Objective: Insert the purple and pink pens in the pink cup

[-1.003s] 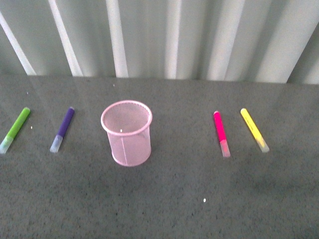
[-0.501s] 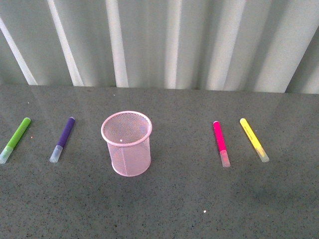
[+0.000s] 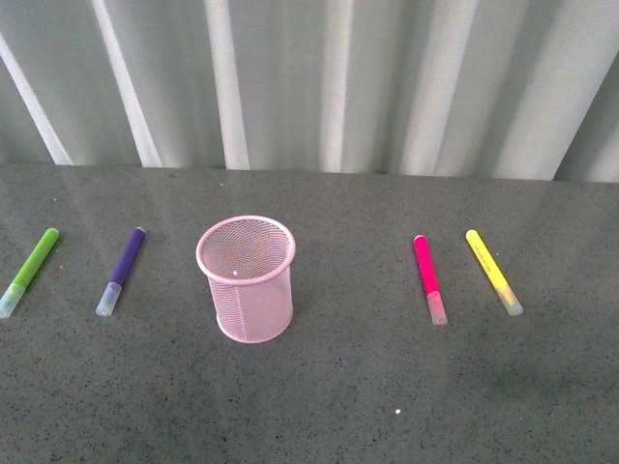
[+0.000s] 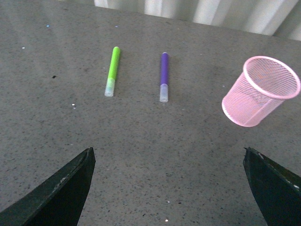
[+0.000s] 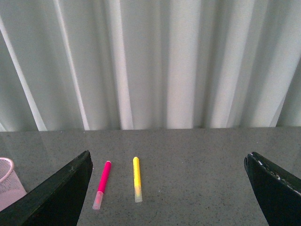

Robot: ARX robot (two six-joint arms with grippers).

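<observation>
The pink cup [image 3: 247, 280] stands upright and empty on the grey table, left of centre. The purple pen [image 3: 122, 272] lies flat to its left; the pink pen [image 3: 428, 277] lies flat to its right. Neither gripper shows in the front view. In the left wrist view my left gripper [image 4: 169, 157] is open and empty, well short of the purple pen [image 4: 163, 76] and the pink cup [image 4: 260, 91]. In the right wrist view my right gripper [image 5: 169, 160] is open and empty, short of the pink pen [image 5: 102, 184]; the cup's edge [image 5: 8, 183] shows at the side.
A lime-green marker [image 3: 28, 273] lies at the far left and a yellow marker [image 3: 492, 271] at the right, beyond the pink pen. Pale curtain folds [image 3: 319, 77] hang behind the table's back edge. The green marker [image 4: 112, 71] also shows in the left wrist view.
From one second ago to half a second ago the front view shifted, so everything sits lower in the picture. Since then nothing has moved in that view, but my left gripper has come lower. The pens and cup lie as before.
</observation>
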